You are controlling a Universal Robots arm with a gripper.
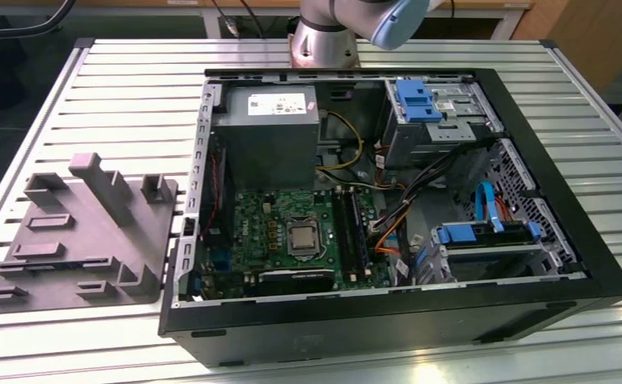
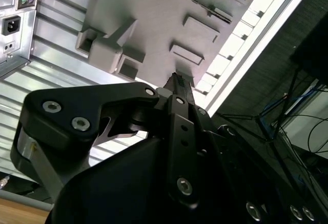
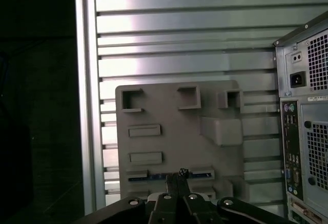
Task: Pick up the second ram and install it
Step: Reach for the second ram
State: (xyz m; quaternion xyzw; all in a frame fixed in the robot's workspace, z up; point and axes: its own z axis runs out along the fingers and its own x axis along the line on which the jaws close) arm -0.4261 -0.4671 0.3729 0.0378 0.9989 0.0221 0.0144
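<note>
The second ram (image 3: 149, 177) is a thin dark strip with blue glints, lying in a slot of the grey plastic tray (image 3: 169, 106). In both wrist views my gripper (image 3: 179, 175) hangs high above that tray, its two black fingers pressed together with nothing between them. In the first wrist view the fingertips (image 2: 178, 80) line up over the strip in its slot. The green motherboard (image 1: 289, 232) with its long black slots (image 1: 352, 232) lies inside the open computer case (image 1: 396, 200), at the exterior view's right of the tray (image 1: 77, 232).
The case's rear panel with ports and a power socket (image 3: 302, 131) stands close beside the tray. The tray carries several upright blocks (image 1: 103, 188). Cables, a power supply (image 1: 263, 132) and blue drive brackets (image 1: 418, 100) fill the case. A ribbed metal table (image 1: 129, 80) carries everything.
</note>
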